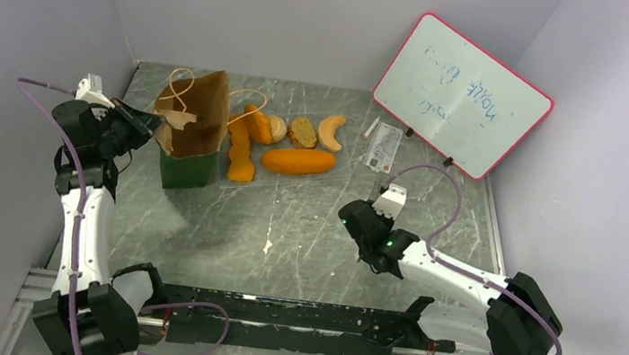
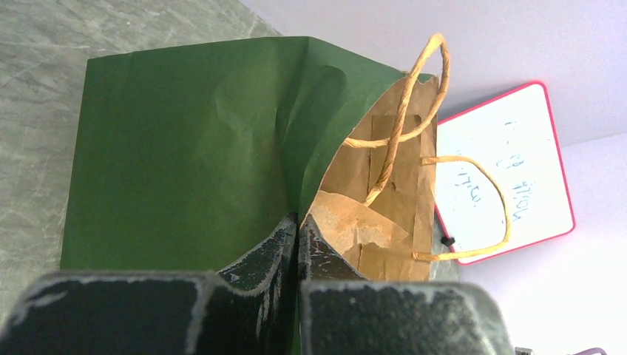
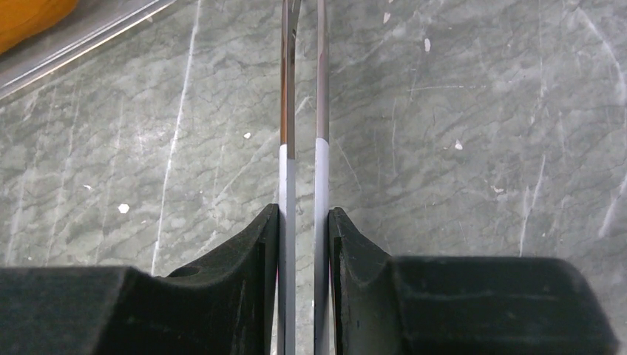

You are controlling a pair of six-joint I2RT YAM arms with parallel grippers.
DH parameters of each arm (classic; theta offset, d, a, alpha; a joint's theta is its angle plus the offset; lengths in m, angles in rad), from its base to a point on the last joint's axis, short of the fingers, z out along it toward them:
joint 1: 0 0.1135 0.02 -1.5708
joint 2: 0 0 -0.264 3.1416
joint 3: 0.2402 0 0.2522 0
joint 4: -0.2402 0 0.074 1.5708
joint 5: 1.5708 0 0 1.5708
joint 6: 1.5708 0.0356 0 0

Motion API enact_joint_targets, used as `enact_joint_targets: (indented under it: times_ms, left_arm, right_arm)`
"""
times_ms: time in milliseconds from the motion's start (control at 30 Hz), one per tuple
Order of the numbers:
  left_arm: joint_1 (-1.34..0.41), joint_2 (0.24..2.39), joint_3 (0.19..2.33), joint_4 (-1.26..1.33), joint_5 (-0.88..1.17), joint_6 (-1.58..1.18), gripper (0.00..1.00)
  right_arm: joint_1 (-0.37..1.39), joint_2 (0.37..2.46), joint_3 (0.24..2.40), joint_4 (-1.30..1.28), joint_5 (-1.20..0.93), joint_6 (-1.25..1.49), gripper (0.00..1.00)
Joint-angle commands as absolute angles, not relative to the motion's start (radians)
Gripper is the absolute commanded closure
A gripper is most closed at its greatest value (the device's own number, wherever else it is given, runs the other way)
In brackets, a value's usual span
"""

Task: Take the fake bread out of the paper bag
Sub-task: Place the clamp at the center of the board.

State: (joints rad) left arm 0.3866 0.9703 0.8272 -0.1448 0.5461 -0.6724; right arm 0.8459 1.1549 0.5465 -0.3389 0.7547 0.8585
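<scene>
The paper bag (image 1: 194, 131), dark green outside and brown inside, stands at the back left with its mouth open. My left gripper (image 1: 147, 123) is shut on its left rim; in the left wrist view the fingertips (image 2: 290, 235) pinch the bag (image 2: 185, 155) wall. The fake bread lies on the table right of the bag: a long loaf (image 1: 298, 160), a second loaf (image 1: 241, 158), a bun (image 1: 277, 127), a brown slice (image 1: 303, 132) and a croissant (image 1: 330, 131). I can see partly inside the bag. My right gripper (image 1: 363, 226) hovers mid-table, shut on thin metal tongs (image 3: 301, 111).
A pink-framed whiteboard (image 1: 463, 96) leans at the back right, also in the left wrist view (image 2: 503, 177). A small card (image 1: 383, 147) and a pen (image 1: 370, 128) lie before it. The bag's cord handles (image 1: 179, 87) loop outward. Walls close in on both sides.
</scene>
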Motion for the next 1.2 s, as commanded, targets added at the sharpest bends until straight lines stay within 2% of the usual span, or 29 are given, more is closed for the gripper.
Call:
enact_joint_targets:
  times_ms: [0, 200, 300, 367, 633, 800, 967, 1167]
  left_arm:
    - [0.403, 0.956, 0.812, -0.122, 0.544, -0.693, 0.93]
    - [0.426, 0.952, 0.788, -0.101, 0.547, -0.728, 0.85]
    - [0.437, 0.949, 0.785, -0.096, 0.548, -0.743, 0.82]
    - [0.441, 0.948, 0.789, -0.103, 0.544, -0.745, 0.81]
    - [0.445, 0.944, 0.797, -0.108, 0.540, -0.752, 0.79]
    - [0.447, 0.945, 0.800, -0.111, 0.541, -0.747, 0.77]
    - [0.446, 0.945, 0.795, -0.108, 0.544, -0.744, 0.76]
    - [0.446, 0.947, 0.798, -0.104, 0.547, -0.739, 0.62]
  right_arm:
    - [0.845, 1.166, 0.508, -0.307, 0.764, 0.916, 0.74]
    - [0.869, 1.202, 0.476, -0.307, 0.759, 0.967, 0.67]
    - [0.879, 1.222, 0.482, -0.306, 0.754, 0.979, 0.60]
    - [0.881, 1.233, 0.487, -0.312, 0.745, 0.990, 0.51]
    - [0.897, 1.223, 0.526, -0.354, 0.763, 1.009, 0.39]
    - [0.929, 1.194, 0.582, -0.393, 0.808, 1.002, 0.38]
    - [1.015, 1.228, 0.761, -0.417, 0.875, 0.921, 0.38]
    - [1.058, 1.378, 1.022, -0.358, 0.839, 0.767, 0.38]
